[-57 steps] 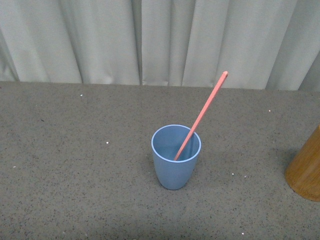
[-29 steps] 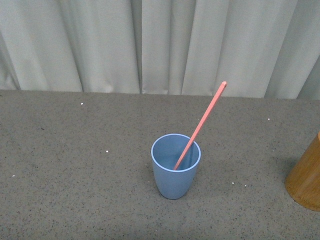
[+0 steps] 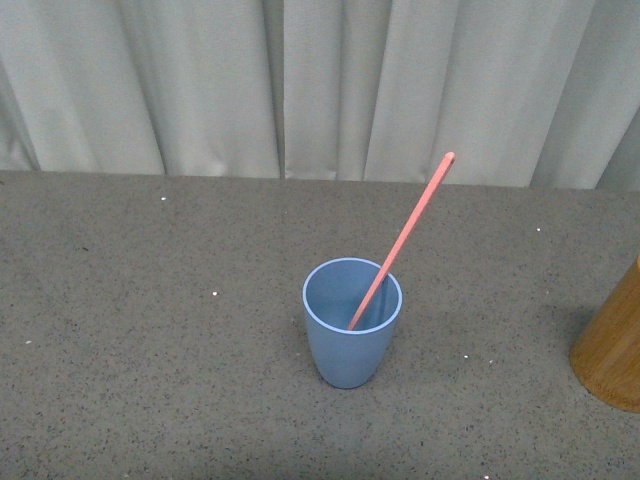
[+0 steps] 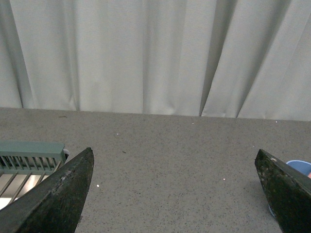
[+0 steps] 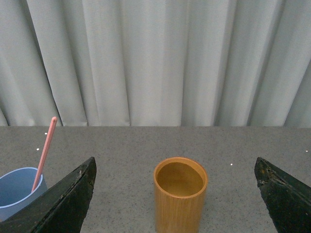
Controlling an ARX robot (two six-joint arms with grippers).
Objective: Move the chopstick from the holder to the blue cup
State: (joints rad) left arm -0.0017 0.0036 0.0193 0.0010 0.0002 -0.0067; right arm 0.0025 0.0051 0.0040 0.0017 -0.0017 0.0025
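Observation:
A light blue cup (image 3: 351, 323) stands upright mid-table with one salmon-pink chopstick (image 3: 405, 235) leaning in it, its top tilted up and right. The orange-brown wooden holder (image 3: 612, 345) stands at the right edge of the front view, cut off. In the right wrist view the holder (image 5: 180, 195) looks empty inside, and the cup (image 5: 17, 191) and chopstick (image 5: 45, 151) show beside it. My right gripper (image 5: 175, 194) is open, jaws wide, with the holder between them at a distance. My left gripper (image 4: 175, 194) is open and empty; the cup's rim (image 4: 300, 166) peeks behind one finger.
The table is a grey speckled surface (image 3: 150, 330) backed by a pale pleated curtain (image 3: 320, 80). A grey-green slatted rack or vent (image 4: 29, 158) lies at the table's edge in the left wrist view. Neither arm shows in the front view.
The front view has shifted: the cup, chopstick and holder dropped in the picture, then rose slightly. The chopstick stays leaning in the cup.

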